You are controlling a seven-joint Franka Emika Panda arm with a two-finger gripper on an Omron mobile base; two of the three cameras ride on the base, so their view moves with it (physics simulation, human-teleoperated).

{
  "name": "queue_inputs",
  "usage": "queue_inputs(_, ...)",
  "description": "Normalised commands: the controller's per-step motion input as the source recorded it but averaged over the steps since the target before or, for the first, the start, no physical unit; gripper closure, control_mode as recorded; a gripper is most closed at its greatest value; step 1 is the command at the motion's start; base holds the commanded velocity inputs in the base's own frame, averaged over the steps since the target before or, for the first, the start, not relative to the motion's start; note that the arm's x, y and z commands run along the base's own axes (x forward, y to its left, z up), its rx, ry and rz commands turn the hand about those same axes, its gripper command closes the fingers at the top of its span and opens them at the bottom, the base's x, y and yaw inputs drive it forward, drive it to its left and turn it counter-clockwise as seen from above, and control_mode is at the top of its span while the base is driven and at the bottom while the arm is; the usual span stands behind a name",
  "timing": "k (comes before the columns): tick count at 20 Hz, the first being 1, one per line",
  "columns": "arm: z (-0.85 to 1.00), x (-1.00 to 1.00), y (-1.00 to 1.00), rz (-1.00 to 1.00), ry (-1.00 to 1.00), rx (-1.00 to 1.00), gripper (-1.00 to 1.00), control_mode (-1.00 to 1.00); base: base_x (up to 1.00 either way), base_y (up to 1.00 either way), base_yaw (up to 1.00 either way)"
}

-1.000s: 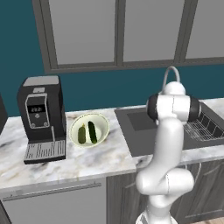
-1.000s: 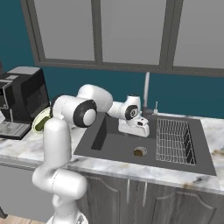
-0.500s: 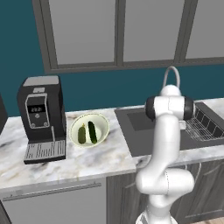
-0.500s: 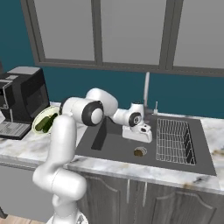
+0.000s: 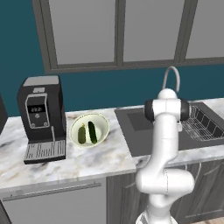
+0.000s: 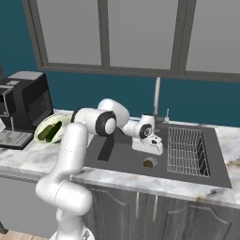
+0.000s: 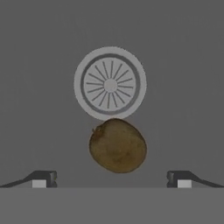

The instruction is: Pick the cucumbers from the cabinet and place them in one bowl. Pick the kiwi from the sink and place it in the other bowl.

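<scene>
Sink (image 7: 183,52) floor: kiwi (image 7: 117,146) between spread tool (image 7: 111,179) tips.

Gripper (image 6: 151,149) lower, now over kiwi (image 7: 117,146) in sink (image 6: 123,154).

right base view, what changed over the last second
The gripper moved rightward and down over the sink, ending above the kiwi by the drain, jaws open and nothing grasped. Unchanged: both cucumbers in the cream bowl, the coffee machine, the wire rack.
</scene>
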Motion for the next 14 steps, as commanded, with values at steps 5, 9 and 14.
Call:
queue_inputs(5,-0.3,0.24,-0.1,0.0,0.0,0.01,-1.0,-1.0,0.0,0.0,0.0)
queue_inputs(9,-0.3,0.02,-0.08,0.0,0.04,0.01,-1.0,-1.0,0.0,0.0,0.0)
queue_inputs(14,-0.17,-0.08,-0.03,0.0,0.08,0.02,-1.0,-1.0,0.0,0.0,0.0)
